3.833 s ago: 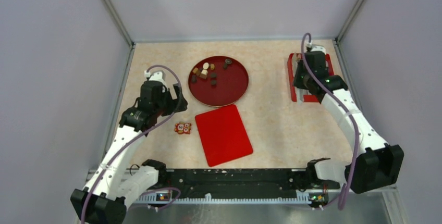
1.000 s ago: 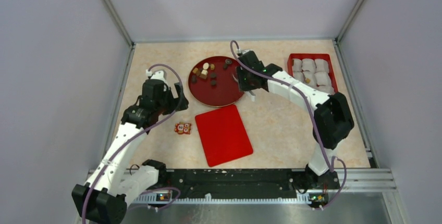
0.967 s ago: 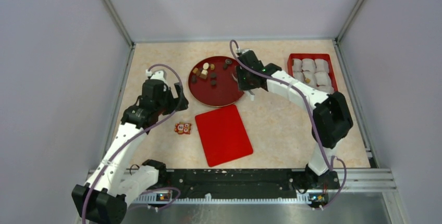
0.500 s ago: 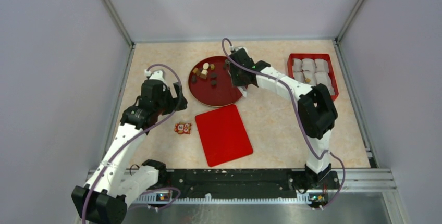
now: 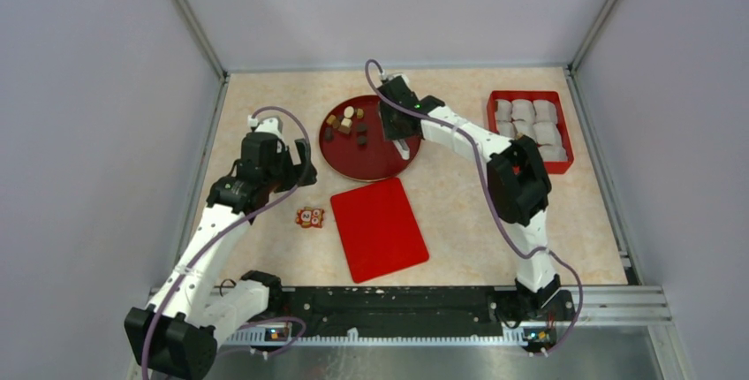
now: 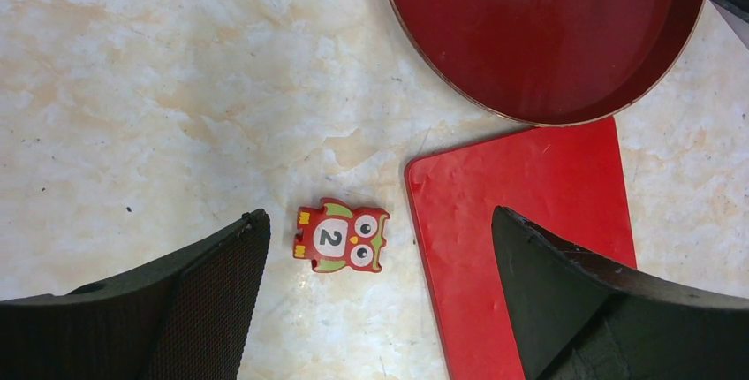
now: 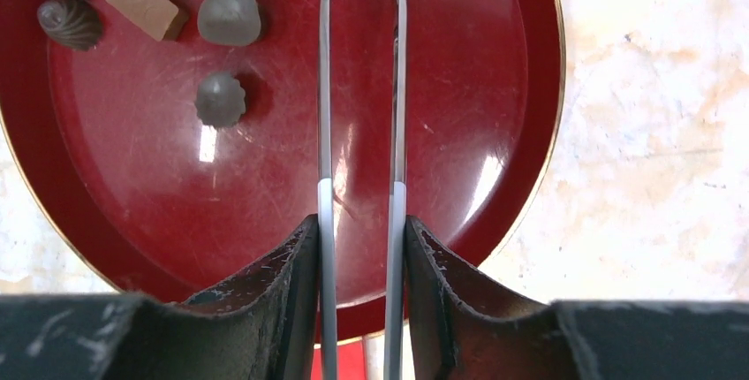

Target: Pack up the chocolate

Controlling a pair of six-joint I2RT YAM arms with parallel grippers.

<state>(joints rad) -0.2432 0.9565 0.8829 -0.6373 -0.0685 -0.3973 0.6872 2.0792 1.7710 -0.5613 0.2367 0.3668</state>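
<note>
The left gripper (image 6: 378, 219) stands wide open and empty above the owl packet (image 6: 341, 238), beside a flat red board (image 6: 530, 221). Only the right wrist view shows that the right gripper (image 7: 359, 221) is closed on thin tweezers (image 7: 324, 88), which reach over the round red plate (image 7: 459, 133). Their tips leave the frame. The chocolate (image 7: 229, 14) lies grouped on this plate. Only the top view shows the red box (image 5: 528, 95) of paper cups (image 5: 523, 113), far right.
</note>
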